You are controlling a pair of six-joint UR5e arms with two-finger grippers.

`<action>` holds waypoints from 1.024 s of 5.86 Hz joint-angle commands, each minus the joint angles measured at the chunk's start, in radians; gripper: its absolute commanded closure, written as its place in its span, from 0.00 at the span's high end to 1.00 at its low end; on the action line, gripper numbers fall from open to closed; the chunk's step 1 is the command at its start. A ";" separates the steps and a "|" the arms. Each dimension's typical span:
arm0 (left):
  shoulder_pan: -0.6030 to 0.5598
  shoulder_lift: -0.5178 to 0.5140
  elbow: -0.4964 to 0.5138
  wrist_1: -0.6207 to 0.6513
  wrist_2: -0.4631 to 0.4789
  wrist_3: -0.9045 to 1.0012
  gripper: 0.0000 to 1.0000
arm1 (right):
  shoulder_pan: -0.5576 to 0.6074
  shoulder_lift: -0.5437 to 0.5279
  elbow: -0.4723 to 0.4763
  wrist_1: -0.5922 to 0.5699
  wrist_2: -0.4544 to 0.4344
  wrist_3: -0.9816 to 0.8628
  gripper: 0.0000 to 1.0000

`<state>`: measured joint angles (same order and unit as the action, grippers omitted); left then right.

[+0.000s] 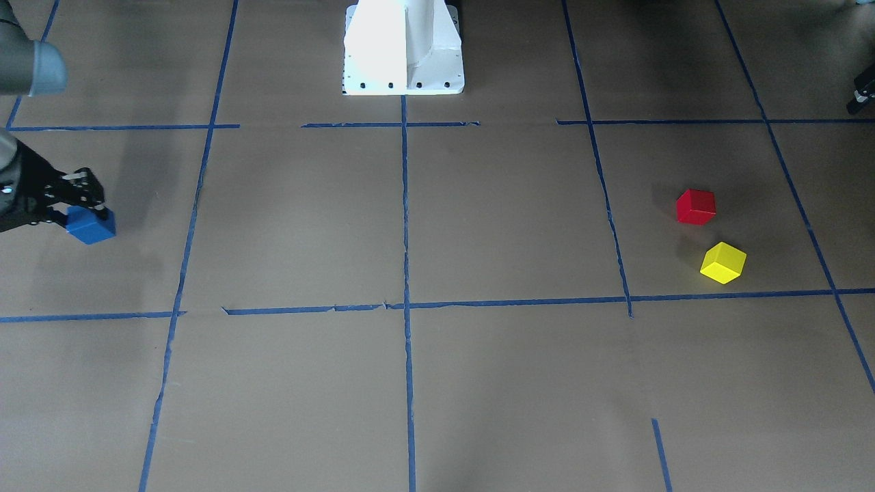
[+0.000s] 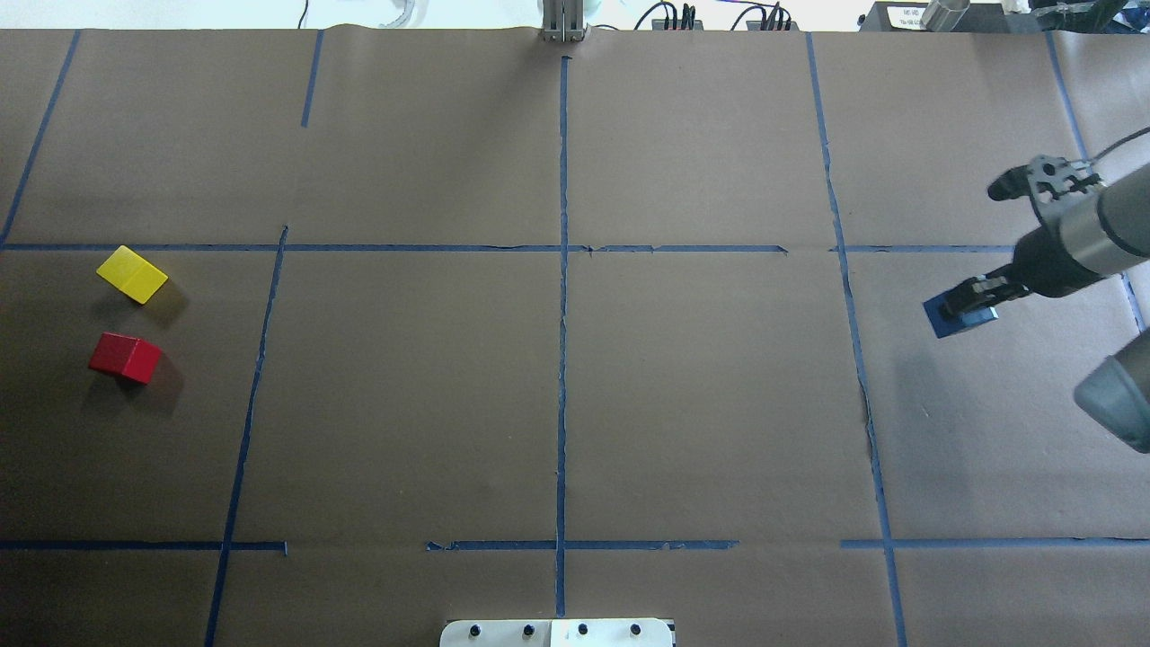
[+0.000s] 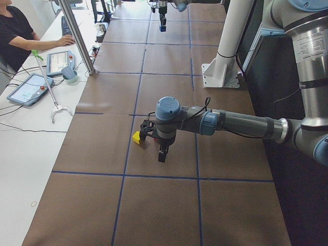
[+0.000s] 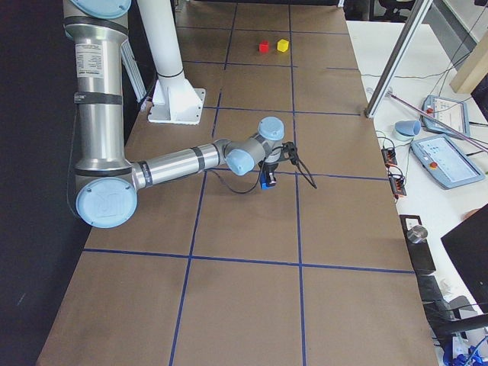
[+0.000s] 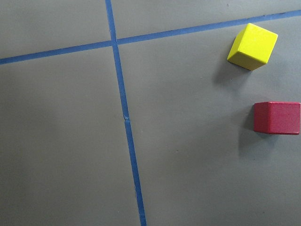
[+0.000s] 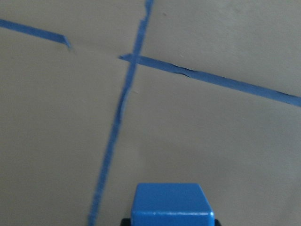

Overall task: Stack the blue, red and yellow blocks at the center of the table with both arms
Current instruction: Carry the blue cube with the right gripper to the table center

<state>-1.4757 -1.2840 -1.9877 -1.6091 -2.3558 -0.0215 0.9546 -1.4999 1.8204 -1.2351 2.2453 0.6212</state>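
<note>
Well off to the pedestal's (image 1: 403, 48) side, your right gripper (image 1: 82, 208) pinches the blue block (image 1: 94, 229), likely for centre placement; I cannot tell how open your left gripper (image 3: 162, 154) is.

Near right arm (image 4: 183, 162) extends low over the tabletop (image 4: 244, 290), blue block (image 4: 267, 183) at its tip. Red block (image 4: 264, 46) and yellow block (image 4: 283, 45) lie side by side at the far end.

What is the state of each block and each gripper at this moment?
right gripper: shut on the blue block.
blue block: held between the right gripper's fingers.
red block: lying free on the table, close to the yellow block, not touching it.
yellow block: lying free on the table.
left gripper: above the table near these two; open or shut cannot be told.
</note>
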 commanded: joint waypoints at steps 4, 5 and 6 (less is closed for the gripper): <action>0.000 0.000 -0.003 0.000 -0.037 -0.002 1.00 | -0.376 0.655 -0.201 -0.297 -0.275 0.610 0.00; 0.000 0.000 -0.008 0.000 -0.039 -0.002 1.00 | -0.408 0.682 -0.235 -0.300 -0.306 0.618 0.00; 0.002 0.000 -0.010 0.002 -0.039 -0.003 1.00 | -0.424 0.738 -0.327 -0.299 -0.314 0.603 0.00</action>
<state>-1.4753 -1.2840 -1.9952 -1.6087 -2.3925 -0.0234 0.5527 -0.8147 1.5701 -1.5321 1.9494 1.2260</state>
